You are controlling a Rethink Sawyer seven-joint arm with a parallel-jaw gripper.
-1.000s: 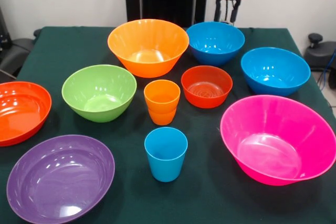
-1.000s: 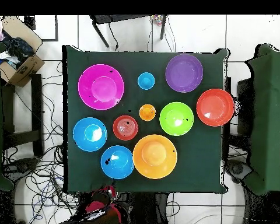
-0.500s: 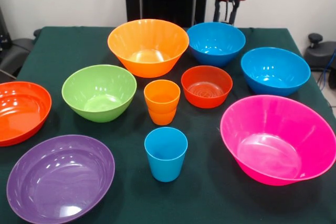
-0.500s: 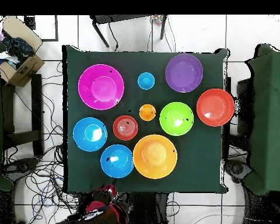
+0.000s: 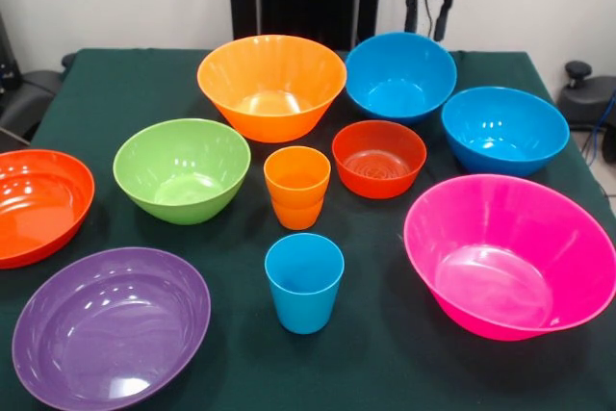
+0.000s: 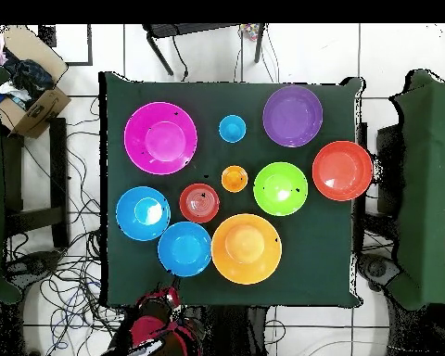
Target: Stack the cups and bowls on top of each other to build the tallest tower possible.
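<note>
Red gripper (image 5: 429, 18), jaws open, hangs top right just behind the glossy blue plastic bowl (image 5: 400, 74); reckon it is rising from that rim

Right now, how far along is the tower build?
Barely started. Done: only the orange cups look nested in one another mid-table. In hand: nothing. The gripper hangs open at the far edge behind the blue bowl, holding no piece. Left: nearly everything. The light blue cup, pink bowl, purple bowl and the other bowls sit singly on the table.
</note>
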